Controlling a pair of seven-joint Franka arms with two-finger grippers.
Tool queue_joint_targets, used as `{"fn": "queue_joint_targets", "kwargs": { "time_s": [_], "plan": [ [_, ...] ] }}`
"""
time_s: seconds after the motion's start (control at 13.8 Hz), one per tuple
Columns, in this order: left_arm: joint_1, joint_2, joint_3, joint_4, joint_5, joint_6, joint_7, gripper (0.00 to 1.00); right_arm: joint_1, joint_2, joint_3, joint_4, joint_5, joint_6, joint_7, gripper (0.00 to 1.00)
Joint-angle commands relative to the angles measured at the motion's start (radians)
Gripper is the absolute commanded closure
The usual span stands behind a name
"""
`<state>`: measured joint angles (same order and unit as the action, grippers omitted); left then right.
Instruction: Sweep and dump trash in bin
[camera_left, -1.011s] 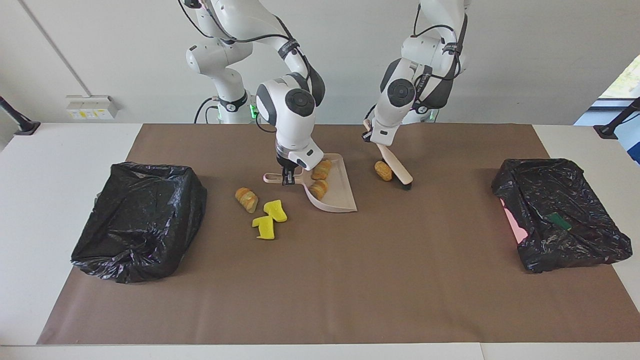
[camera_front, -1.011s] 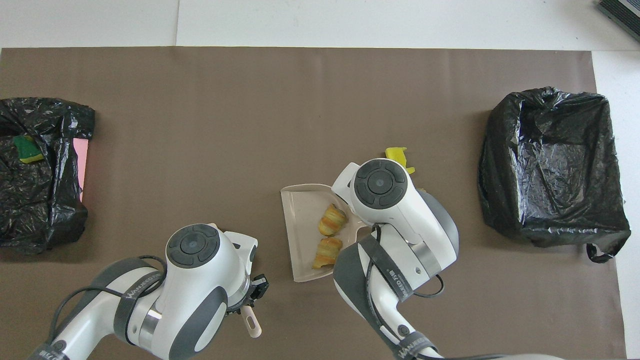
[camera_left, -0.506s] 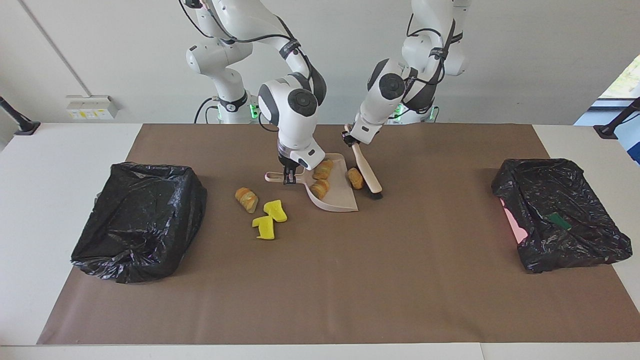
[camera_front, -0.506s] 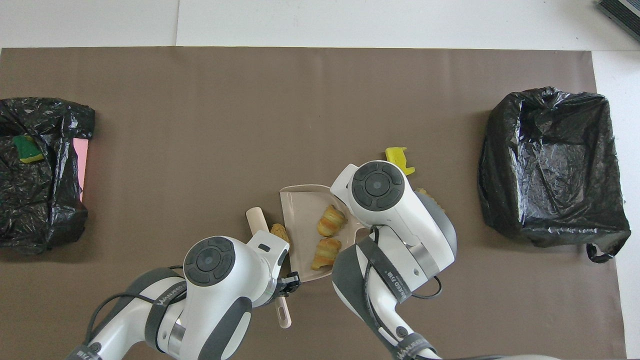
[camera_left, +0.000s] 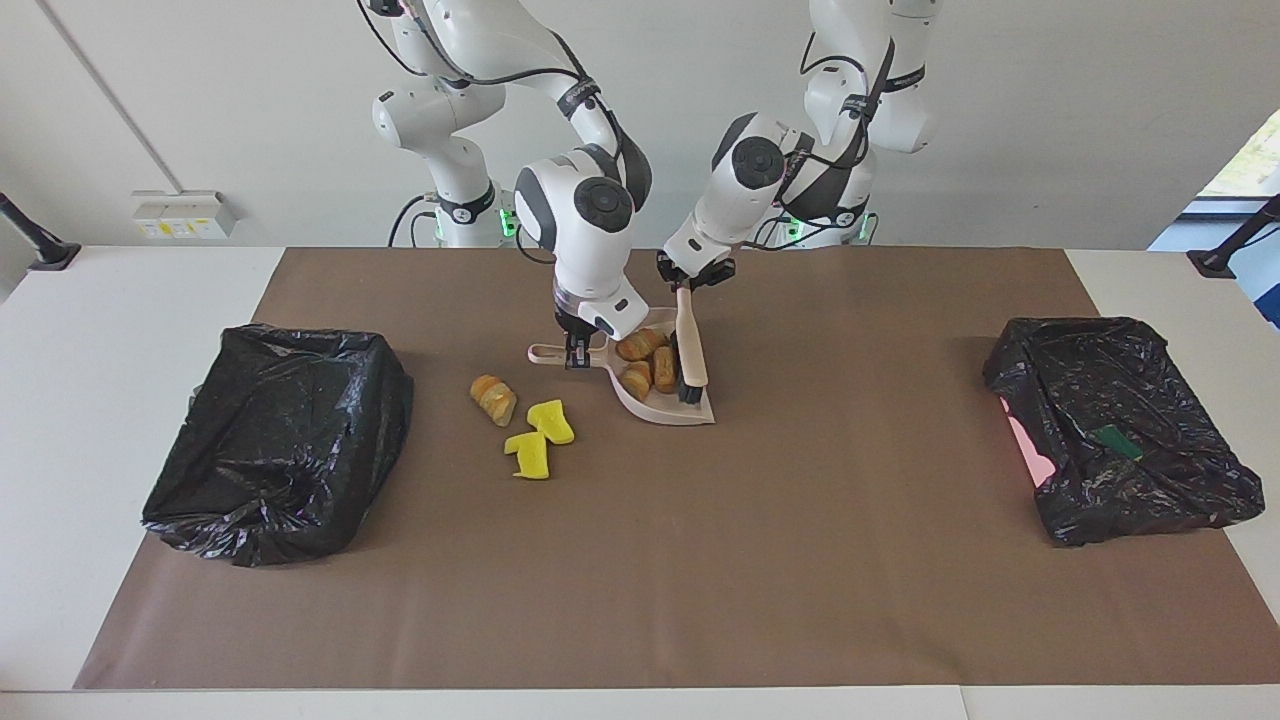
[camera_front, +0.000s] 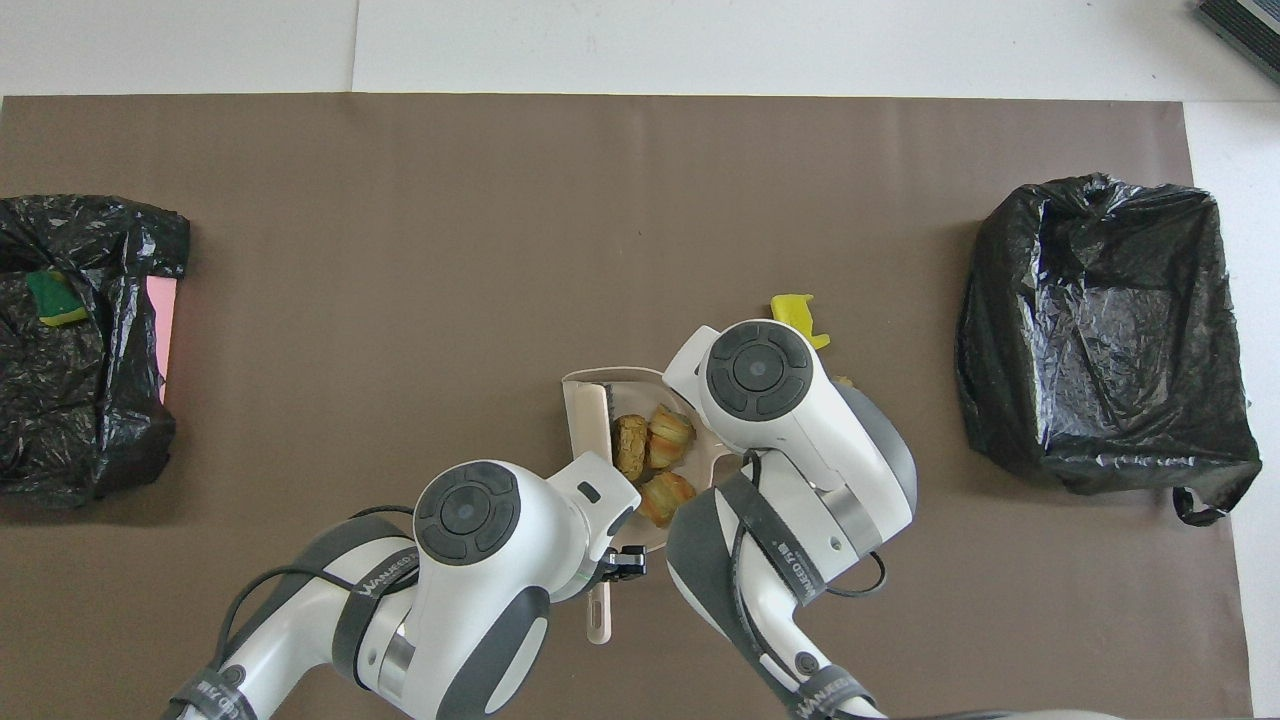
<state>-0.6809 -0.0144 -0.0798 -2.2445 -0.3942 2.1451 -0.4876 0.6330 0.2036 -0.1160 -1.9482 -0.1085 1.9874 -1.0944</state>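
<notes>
Fingers of the left gripper (camera_left: 686, 283) clamp the beige handle of the black-bristled brush (camera_left: 689, 352), whose head lies inside the pale pink plastic dustpan (camera_left: 695, 410) against three golden-brown ridged pastry lumps (camera_left: 652, 362). Just beside it, the right gripper (camera_left: 575, 358) is closed on the dustpan's handle. A fourth pastry lump (camera_left: 493, 398) and two yellow spongy chunks (camera_left: 540, 438) lie on the brown mat (camera_left: 640, 580), toward the black-lined bin (camera_left: 280, 440) at the right arm's end.
</notes>
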Motion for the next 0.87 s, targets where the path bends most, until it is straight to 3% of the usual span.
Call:
{"fn": "queue_joint_targets", "kwargs": {
  "time_s": [0.0,0.36,0.58,0.79],
  "plan": [
    [0.027,0.041,0.021,0.071,0.004,-0.089,0.0,1.0,-0.01,-0.023,0.007,-0.011,-0.03,-0.001,0.028,1.0],
    [0.075,0.025,0.021,0.092,0.228,-0.18,-0.035,1.0,-0.01,-0.021,0.007,-0.009,-0.03,-0.001,0.028,1.0],
    [0.09,0.016,0.021,0.077,0.233,-0.182,-0.078,1.0,-0.021,-0.029,0.007,-0.008,-0.03,-0.005,0.024,1.0],
    [0.09,-0.013,0.02,0.03,0.235,-0.171,-0.143,1.0,-0.067,-0.075,0.003,0.018,-0.028,-0.091,0.01,1.0]
  ]
}}
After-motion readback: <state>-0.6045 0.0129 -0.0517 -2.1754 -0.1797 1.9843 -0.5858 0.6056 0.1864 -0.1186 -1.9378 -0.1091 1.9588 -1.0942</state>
